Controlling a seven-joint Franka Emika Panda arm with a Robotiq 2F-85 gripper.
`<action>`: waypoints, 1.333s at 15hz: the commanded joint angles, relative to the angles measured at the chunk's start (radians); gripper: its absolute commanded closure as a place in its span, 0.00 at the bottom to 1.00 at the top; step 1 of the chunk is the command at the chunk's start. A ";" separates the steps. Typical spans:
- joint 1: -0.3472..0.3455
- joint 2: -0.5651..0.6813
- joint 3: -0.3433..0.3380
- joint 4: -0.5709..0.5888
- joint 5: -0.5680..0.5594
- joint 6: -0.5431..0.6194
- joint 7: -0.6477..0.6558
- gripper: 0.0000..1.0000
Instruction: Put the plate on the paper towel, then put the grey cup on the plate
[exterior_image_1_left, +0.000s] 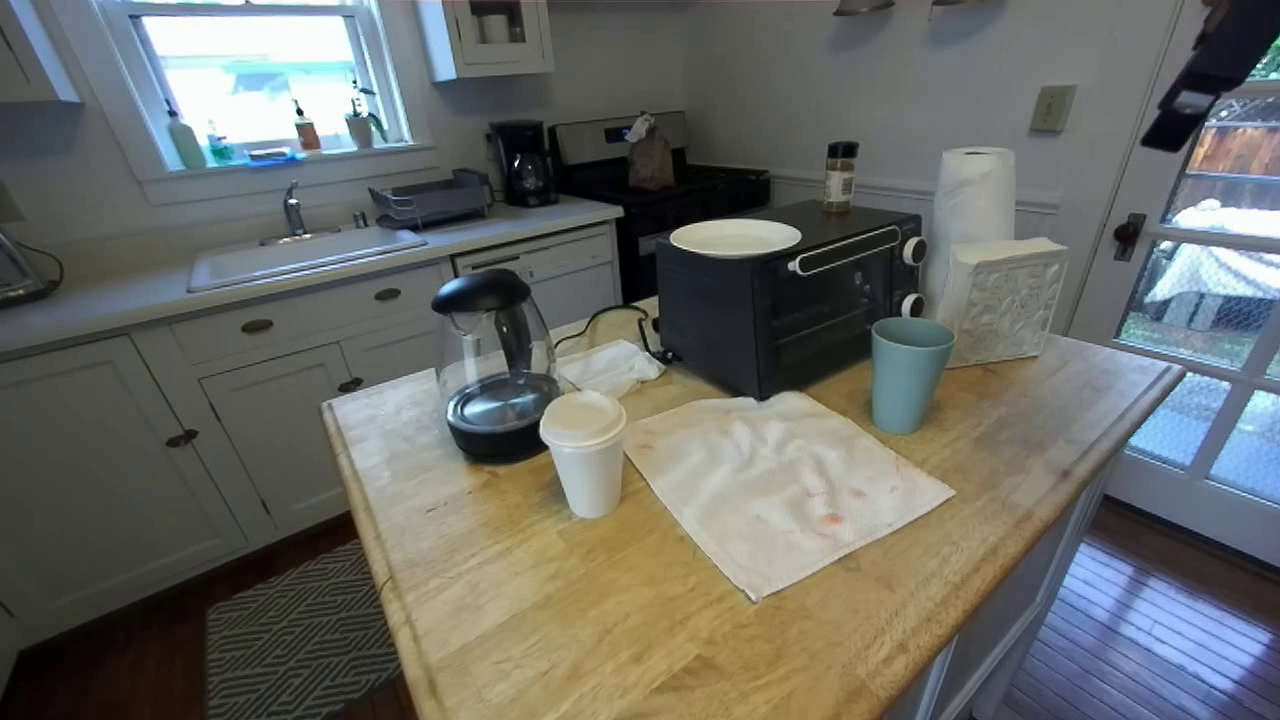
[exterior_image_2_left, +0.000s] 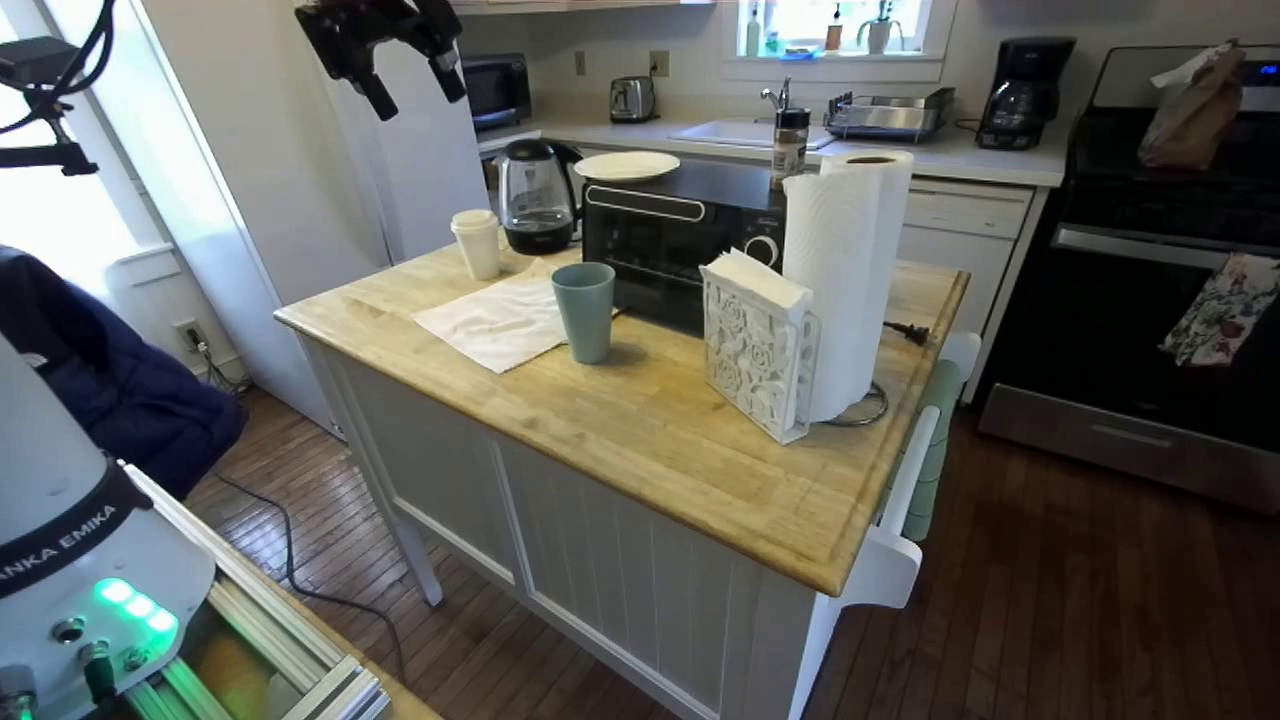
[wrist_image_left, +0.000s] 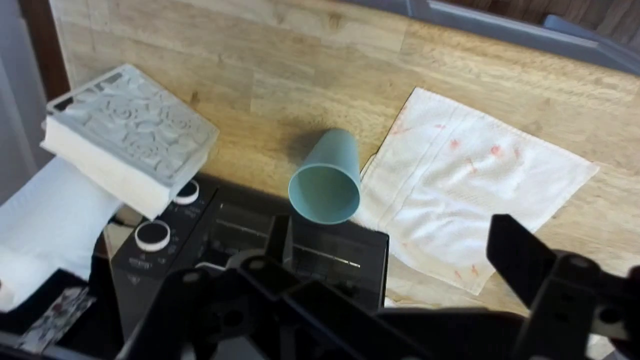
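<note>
2 fingers (wrist_image_left: 520, 260) spread apart, tips down, hanging well above the surface (exterior_image_2_left: 640, 420). Plate (exterior_image_2_left: 627, 166) lies on top of the black toaster oven (exterior_image_2_left: 660, 250); in an exterior view it's lower than the fingers, well apart from them. Grey-green cup (wrist_image_left: 325, 192) stands upright on the surface, just beside the oven and the white towel (wrist_image_left: 480, 150). Wrist view: cup shows near the tip at frame left, toward the gap; towel shows partly between the 2 tips. Towel lies wrinkled, red marks on it, white lidded cup (exterior_image_1_left: 585, 460) near its edge. Spice jar (exterior_image_1_left: 840, 180) up on the oven too.
</note>
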 joint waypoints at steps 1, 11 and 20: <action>-0.009 0.053 0.133 -0.027 -0.139 0.176 0.147 0.00; -0.260 0.241 0.544 0.046 -0.799 0.349 0.610 0.00; -0.047 0.256 0.362 0.022 -0.814 0.272 0.608 0.00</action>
